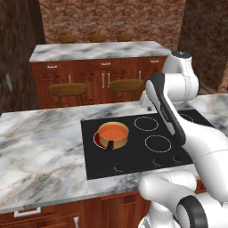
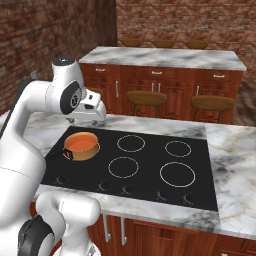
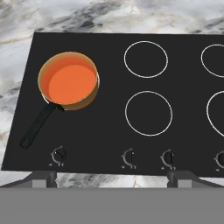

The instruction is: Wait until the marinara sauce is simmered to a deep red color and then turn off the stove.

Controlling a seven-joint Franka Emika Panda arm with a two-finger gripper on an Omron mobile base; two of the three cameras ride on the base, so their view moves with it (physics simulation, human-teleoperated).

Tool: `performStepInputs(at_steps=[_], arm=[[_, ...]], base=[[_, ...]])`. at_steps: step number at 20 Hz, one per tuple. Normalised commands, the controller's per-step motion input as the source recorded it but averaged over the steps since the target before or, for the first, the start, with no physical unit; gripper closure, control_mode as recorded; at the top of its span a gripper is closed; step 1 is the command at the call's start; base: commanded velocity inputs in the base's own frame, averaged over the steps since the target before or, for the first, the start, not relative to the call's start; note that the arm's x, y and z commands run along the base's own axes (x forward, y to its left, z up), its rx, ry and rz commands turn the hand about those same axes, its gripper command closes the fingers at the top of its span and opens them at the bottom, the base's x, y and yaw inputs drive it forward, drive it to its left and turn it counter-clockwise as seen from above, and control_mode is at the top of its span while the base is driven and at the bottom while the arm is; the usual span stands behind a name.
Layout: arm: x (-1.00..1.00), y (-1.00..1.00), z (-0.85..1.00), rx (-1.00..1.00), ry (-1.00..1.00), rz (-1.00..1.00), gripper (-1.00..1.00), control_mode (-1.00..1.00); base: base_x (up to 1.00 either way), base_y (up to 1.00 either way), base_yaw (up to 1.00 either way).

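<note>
The marinara sauce point(image 3: 71, 82) is a smooth orange-red disc in a small tan pot point(image 3: 89, 94) whose dark handle point(image 3: 37, 124) points toward the knob edge. The pot point(image 1: 113, 136) point(image 2: 81, 145) stands on the single left burner of the black glass stove point(image 1: 133, 156) point(image 2: 150, 165) point(image 3: 109, 131), and a red glow point(image 1: 96, 139) shows at its base. My gripper point(image 3: 111, 178) hovers high above the stove's front edge, looking down, open with nothing between its fingertips point(image 3: 43, 178). Just below the pot handle sits the leftmost knob point(image 3: 59, 154).
Four more knobs point(image 3: 128, 157) point(image 3: 167, 157) point(image 3: 221, 158) line the front edge. The other ring burners point(image 3: 148, 113) are bare. Grey-veined marble countertop point(image 1: 40, 147) surrounds the stove. Behind stand wooden stools point(image 1: 67, 89) point(image 1: 126, 84) and an island point(image 1: 98, 51) with a bare top.
</note>
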Motion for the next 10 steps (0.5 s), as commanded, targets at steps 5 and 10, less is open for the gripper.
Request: performStepInputs(at_steps=[5, 10], arm=[[0.0, 0.0, 0.0, 0.0, 0.0, 0.0, -1.0, -1.0], [0.0, 0.0, 0.0, 0.0, 0.0, 0.0, -1.0, -1.0]], base=[[0.0, 0.0, 0.0], [0.0, 0.0, 0.0]])
